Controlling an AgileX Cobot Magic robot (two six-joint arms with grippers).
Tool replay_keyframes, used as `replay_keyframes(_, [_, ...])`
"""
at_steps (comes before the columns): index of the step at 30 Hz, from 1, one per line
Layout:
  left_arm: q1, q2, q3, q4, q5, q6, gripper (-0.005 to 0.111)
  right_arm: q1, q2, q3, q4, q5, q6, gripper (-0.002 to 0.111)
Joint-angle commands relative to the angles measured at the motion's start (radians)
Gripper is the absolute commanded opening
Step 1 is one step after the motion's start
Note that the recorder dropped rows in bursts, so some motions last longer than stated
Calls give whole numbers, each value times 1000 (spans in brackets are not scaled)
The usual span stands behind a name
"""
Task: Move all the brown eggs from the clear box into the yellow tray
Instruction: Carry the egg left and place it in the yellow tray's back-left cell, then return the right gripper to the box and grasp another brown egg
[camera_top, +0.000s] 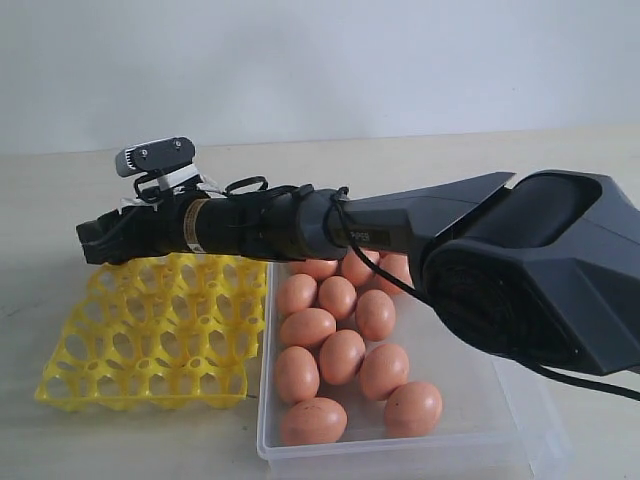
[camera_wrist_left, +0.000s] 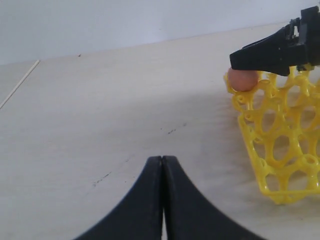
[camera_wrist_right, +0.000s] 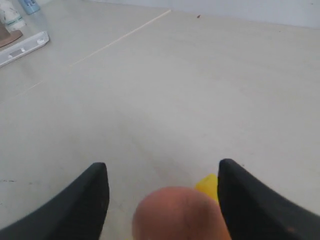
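Several brown eggs (camera_top: 340, 355) lie in the clear box (camera_top: 400, 450) at the front right. The yellow tray (camera_top: 150, 330) sits left of the box. My right arm reaches across the box to the tray's far left corner, where my right gripper (camera_top: 90, 240) stands over it. In the right wrist view that gripper (camera_wrist_right: 163, 167) is open, with one brown egg (camera_wrist_right: 177, 215) low between its fingers beside a yellow tray edge (camera_wrist_right: 207, 184). The left wrist view shows this egg (camera_wrist_left: 241, 81) seated in the tray's corner cup (camera_wrist_left: 280, 130). My left gripper (camera_wrist_left: 162, 159) is shut and empty over bare table.
The right arm's bulky black body (camera_top: 540, 270) and its cable hang over the box's far half. A flat clear object (camera_wrist_right: 25, 45) lies far off on the table in the right wrist view. A camera (camera_top: 155, 155) sits atop the right wrist.
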Motion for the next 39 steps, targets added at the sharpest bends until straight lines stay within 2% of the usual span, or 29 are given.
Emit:
replay_keyframes(1, [-6, -6, -4, -2, -9, -5, 0, 1, -54, -8, 8, 66, -3, 62])
replay_keyframes(3, [-6, -6, -4, -2, -9, -5, 0, 1, -122, -3, -7, 182, 57, 52])
replay_keyframes(5, [-6, -6, -4, -2, -9, -5, 0, 1, -276, 85, -7, 314, 74, 22])
replay_keyframes(8, [-6, -6, -4, -2, -9, -5, 0, 1, -419, 216, 10, 453, 3, 0])
replay_keyframes(9, [-6, -6, -4, -2, -9, -5, 0, 1, -475, 271, 46, 524, -73, 0])
replay_keyframes(11, [-6, -6, -4, -2, -9, -5, 0, 1, -629, 413, 293, 844, -449, 0])
replay_keyframes(12, [-6, -6, -4, -2, -9, -5, 0, 1, -694, 455, 439, 1064, -661, 0])
replay_keyframes(14, [-6, -6, -4, -2, -9, -5, 0, 1, -738, 491, 528, 1267, -750, 0])
replay_keyframes(16, [-6, -6, -4, -2, -9, -5, 0, -2, -777, 525, 547, 1363, -773, 0])
replay_keyframes(19, [-6, -6, -4, -2, -9, -5, 0, -4, -835, 596, 542, 1365, -714, 0])
replay_keyframes(22, [-6, -6, -4, -2, -9, -5, 0, -47, -886, 704, 582, 1272, -629, 0])
replay_keyframes(28, [-6, -6, -4, -2, -9, -5, 0, -152, -911, 841, 719, 1069, -625, 3])
replay_keyframes(32, [-6, -6, -4, -2, -9, -5, 0, -201, -885, 848, 763, 1055, -635, 18])
replay_keyframes(37, [-6, -6, -4, -2, -9, -5, 0, -228, -844, 848, 857, 944, -638, 48])
replay_keyframes(39, [-6, -6, -4, -2, -9, -5, 0, -228, -823, 848, 869, 900, -643, 56])
